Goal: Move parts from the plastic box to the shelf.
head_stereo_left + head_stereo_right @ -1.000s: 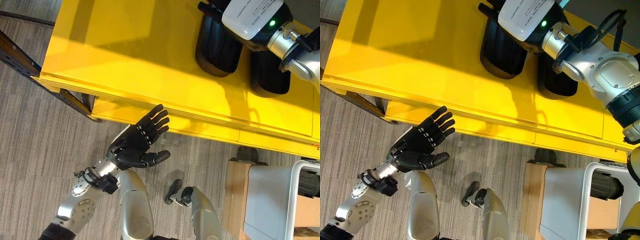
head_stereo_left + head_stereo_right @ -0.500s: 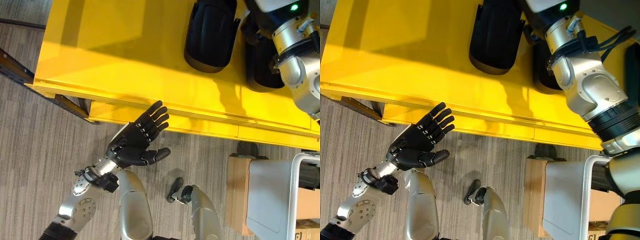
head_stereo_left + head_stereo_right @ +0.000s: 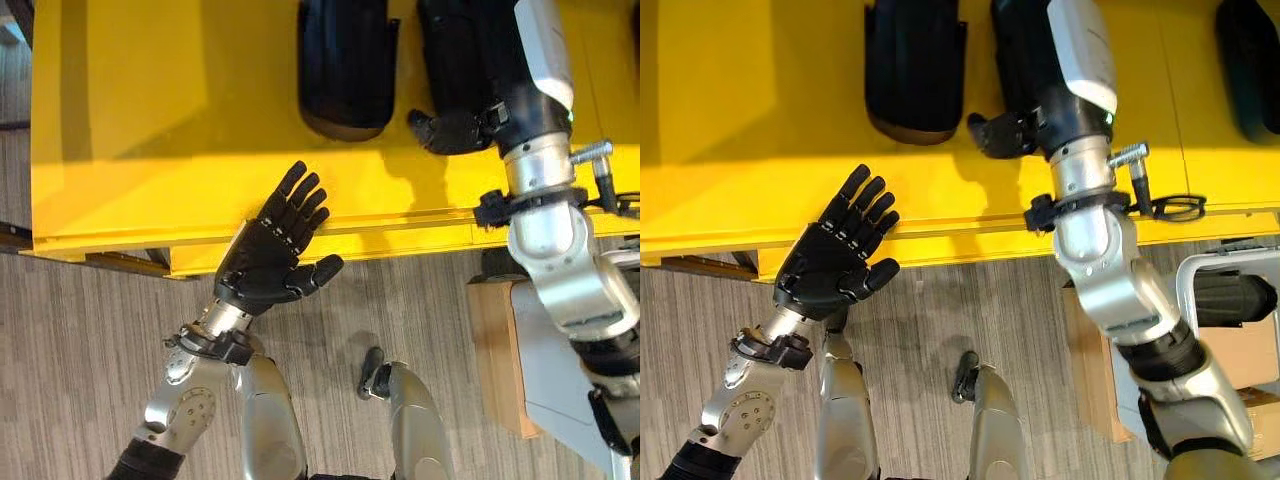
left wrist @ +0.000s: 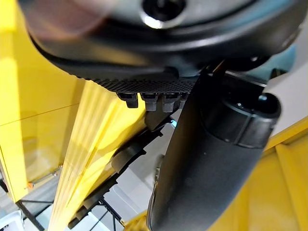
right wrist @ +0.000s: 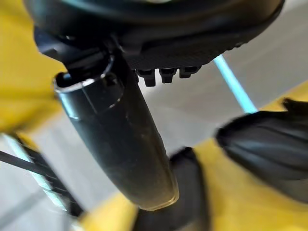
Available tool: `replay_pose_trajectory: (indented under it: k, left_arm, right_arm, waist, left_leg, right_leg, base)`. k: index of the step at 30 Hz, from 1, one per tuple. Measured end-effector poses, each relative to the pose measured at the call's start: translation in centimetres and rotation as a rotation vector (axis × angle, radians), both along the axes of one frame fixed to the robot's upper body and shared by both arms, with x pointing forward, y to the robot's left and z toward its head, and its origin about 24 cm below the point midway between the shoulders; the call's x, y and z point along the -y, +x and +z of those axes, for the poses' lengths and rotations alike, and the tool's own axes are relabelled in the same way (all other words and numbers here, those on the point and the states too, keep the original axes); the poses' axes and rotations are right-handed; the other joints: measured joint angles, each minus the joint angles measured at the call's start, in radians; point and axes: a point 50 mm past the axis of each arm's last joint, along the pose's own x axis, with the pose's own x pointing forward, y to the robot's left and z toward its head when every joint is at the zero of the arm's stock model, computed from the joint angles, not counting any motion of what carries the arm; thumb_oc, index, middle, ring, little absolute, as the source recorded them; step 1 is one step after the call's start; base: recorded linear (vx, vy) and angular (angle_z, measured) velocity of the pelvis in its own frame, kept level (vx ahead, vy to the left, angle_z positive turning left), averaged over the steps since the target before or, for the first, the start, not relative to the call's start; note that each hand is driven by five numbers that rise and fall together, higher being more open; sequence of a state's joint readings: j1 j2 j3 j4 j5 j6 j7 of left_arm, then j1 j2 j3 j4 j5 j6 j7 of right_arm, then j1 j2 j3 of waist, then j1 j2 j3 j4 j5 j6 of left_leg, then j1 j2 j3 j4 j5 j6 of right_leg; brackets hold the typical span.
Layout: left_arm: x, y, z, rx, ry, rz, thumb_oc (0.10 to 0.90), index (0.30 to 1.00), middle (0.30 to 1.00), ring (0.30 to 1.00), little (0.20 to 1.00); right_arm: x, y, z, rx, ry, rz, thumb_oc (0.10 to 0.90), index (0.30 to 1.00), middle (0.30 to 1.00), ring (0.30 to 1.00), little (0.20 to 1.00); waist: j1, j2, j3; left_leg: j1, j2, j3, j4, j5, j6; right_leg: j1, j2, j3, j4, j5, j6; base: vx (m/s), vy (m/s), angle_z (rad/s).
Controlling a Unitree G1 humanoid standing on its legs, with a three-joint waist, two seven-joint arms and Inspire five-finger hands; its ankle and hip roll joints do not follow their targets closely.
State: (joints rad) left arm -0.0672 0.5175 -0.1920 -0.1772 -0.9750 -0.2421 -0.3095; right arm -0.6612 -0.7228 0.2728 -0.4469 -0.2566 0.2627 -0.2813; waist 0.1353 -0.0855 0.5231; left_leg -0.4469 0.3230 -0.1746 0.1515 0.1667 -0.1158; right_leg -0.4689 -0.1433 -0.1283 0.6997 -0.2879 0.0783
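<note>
Shelf: the yellow shelf point(image 3: 150, 120) spans the top of both eye views, its front lip running across the middle and wood-look floor point(image 3: 80, 360) below it.

Parts on the shelf: two black moulded parts lie side by side on the yellow surface. The left part point(image 3: 345, 65) lies free, well apart from either hand. The right part point(image 3: 460, 50) lies under the right forearm. A third dark part point(image 3: 1250, 60) shows at the far right of the shelf in the right eye view.

Plastic box: a pale box point(image 3: 1230, 290) stands low at the right, off the shelf, with one more dark part point(image 3: 1232, 297) lying in it (so the job is judged unfinished).

Right hand: the right hand point(image 3: 445, 130) is moving above the shelf at the near end of the right part, touching or just beside it. Its fingers are spread open and do not grip the part.

Left hand: the left hand point(image 3: 270, 255) hangs over the shelf's front lip, palm down, fingers spread and straight, thumb out to the side, holding nothing.

Handling (a judgement): the parts look like rigid, smooth plastic shells, probably light and a little slippery. A wrap across the narrow middle should hold better than a pinch at the rounded end.
</note>
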Motion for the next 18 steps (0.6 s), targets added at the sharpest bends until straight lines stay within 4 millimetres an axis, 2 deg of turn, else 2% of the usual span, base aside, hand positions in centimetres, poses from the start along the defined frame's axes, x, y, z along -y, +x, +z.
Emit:
replay_pose_trajectory:
  k: [3,5,6,8,10,11,15,16,17,18]
  left_arm:
    - [0.0,-0.1,-0.3,-0.014,-0.038,0.038,0.900,1.000,1.000,1.000,1.000]
    - [-0.4,-0.6,-0.3,-0.015,-0.053,0.069,0.900,1.000,1.000,1.000,1.000]
    - [-1.0,-1.0,-0.5,-0.014,-0.071,0.104,0.900,1.000,1.000,1.000,1.000]
    - [-1.7,-1.4,-0.8,-0.025,-0.096,0.156,0.900,1.000,1.000,1.000,1.000]
    - [-2.7,-2.0,-1.3,-0.043,-0.105,0.205,0.900,1.000,1.000,1.000,1.000]
    - [-3.8,-2.9,-2.2,-0.075,-0.137,0.269,0.900,1.000,1.000,1.000,1.000]
    - [-4.3,-4.1,-4.1,-0.145,-0.230,0.333,0.900,1.000,1.000,1.000,1.000]
    - [-4.0,-4.4,-4.6,-0.159,-0.256,0.332,0.900,1.000,1.000,1.000,1.000]
    - [-3.6,-4.4,-4.6,-0.147,-0.267,0.312,0.900,1.000,1.000,1.000,1.000]
    - [-3.6,-4.5,-4.7,-0.143,-0.266,0.304,0.900,1.000,1.000,1.000,1.000]
  right_arm:
    - [0.3,-1.7,-0.2,0.086,-0.029,0.016,0.900,1.000,1.000,1.000,1.000]
    - [1.2,-2.4,-1.1,0.103,-0.039,-0.017,0.900,1.000,1.000,1.000,1.000]
    - [2.1,-2.7,-1.9,0.101,-0.056,-0.055,0.900,1.000,1.000,1.000,1.000]
    - [3.1,-2.9,-3.0,0.076,-0.065,-0.103,0.900,1.000,1.000,1.000,1.000]
    - [3.9,-3.0,-4.0,0.049,-0.071,-0.136,0.900,1.000,1.000,1.000,1.000]
    - [5.4,-3.6,-5.6,-0.004,-0.080,-0.202,0.900,1.000,1.000,1.000,1.000]
    - [8.4,-4.2,-7.3,-0.037,-0.061,-0.335,0.900,1.000,1.000,1.000,1.000]
    - [10.7,-4.8,-8.7,-0.074,-0.047,-0.441,0.900,1.000,1.000,1.000,1.000]
    - [13.1,-5.8,-9.9,-0.108,-0.025,-0.554,0.900,1.000,1.000,1.000,1.000]
    - [14.1,-6.2,-10.5,-0.116,-0.011,-0.607,0.900,1.000,1.000,1.000,1.000]
  waist:
    - [-0.013,0.033,-0.003]
    - [-0.022,0.039,-0.005]
    - [-0.028,0.041,-0.005]
    - [-0.031,0.041,-0.005]
    - [-0.047,0.044,-0.006]
    - [-0.061,0.055,-0.015]
    - [-0.113,0.091,-0.076]
    - [-0.112,0.110,-0.120]
    - [-0.128,0.123,-0.150]
    - [-0.146,0.131,-0.184]
  left_leg:
    - [0.033,0.000,0.008,-0.003,-0.012,0.019]
    - [0.054,0.001,0.011,-0.012,-0.020,0.036]
    - [0.071,0.006,0.017,-0.032,-0.022,0.076]
    - [0.099,0.008,0.022,-0.063,-0.066,0.139]
    - [0.130,0.018,0.023,-0.095,-0.093,0.173]
    - [0.182,0.041,0.032,-0.139,-0.103,0.183]
    - [0.187,0.035,0.036,-0.135,-0.097,0.170]
    - [0.183,0.019,0.046,-0.110,-0.067,0.167]
    - [0.168,-0.008,0.089,-0.074,-0.010,0.124]
    - [0.170,-0.029,0.114,-0.070,0.007,0.104]
  right_leg:
    - [0.022,0.001,0.009,0.006,-0.006,0.004]
    - [0.026,0.004,0.015,0.021,-0.014,0.000]
    - [0.027,0.014,0.024,0.026,-0.019,-0.004]
    - [0.028,0.030,0.042,0.027,-0.019,-0.018]
    - [0.037,0.039,0.045,0.024,-0.015,-0.033]
    - [0.062,0.049,0.037,0.012,-0.014,-0.049]
    - [0.060,0.056,0.057,-0.027,0.002,-0.051]
    - [0.068,0.061,0.075,-0.070,0.023,-0.037]
    - [0.112,0.043,0.084,-0.149,0.056,-0.006]
    - [0.152,0.028,0.091,-0.224,0.086,0.018]
  base:
    - [0.03,-0.044,-0.07]
    - [0.03,-0.075,-0.08]
    - [0.04,-0.080,-0.15]
    - [0.06,-0.072,-0.14]
    - [0.02,-0.034,-0.15]
    - [-0.01,0.023,-0.26]
    - [0.01,0.045,-0.28]
    - [0.01,0.071,-0.30]
    - [0.03,0.114,-0.17]
    - [0.05,0.185,0.21]
